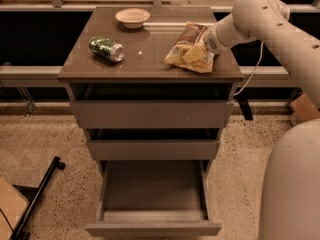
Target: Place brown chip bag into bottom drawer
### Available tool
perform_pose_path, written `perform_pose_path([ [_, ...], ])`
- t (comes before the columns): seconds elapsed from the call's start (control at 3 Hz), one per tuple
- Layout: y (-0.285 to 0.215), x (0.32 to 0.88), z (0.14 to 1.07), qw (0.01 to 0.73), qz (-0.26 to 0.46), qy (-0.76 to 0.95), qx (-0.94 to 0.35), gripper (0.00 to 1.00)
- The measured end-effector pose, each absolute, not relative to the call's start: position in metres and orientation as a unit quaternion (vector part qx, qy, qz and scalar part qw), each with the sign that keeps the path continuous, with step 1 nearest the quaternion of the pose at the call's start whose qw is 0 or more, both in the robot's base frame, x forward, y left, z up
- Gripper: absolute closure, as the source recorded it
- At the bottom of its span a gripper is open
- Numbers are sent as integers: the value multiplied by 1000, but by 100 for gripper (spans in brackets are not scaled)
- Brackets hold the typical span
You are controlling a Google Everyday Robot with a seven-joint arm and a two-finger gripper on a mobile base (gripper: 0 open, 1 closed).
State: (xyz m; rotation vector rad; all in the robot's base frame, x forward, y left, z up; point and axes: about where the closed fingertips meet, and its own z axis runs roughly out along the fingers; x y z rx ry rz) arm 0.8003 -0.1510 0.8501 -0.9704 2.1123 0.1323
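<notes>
The brown chip bag (186, 48) lies on the right side of the cabinet top, near its front edge. My gripper (196, 53) reaches in from the right and rests on the bag's right half, covering part of it. The bottom drawer (152, 228) is pulled far out below the two upper drawers, and its inside shows nothing in it.
A green can (106, 49) lies on its side on the left of the cabinet top (150, 66). A small pale bowl (132, 17) stands at the back. The top and middle drawers stand slightly out. A black bar (37, 196) lies on the floor at the left.
</notes>
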Motion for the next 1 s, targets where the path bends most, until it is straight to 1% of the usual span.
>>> perform_pose_path([
  [0.33,-147,789,855,392,53,831,-390,74],
  [0.67,-132,768,882,391,61,812,-429,96],
  [1.0,-119,737,907,378,69,790,-478,100],
])
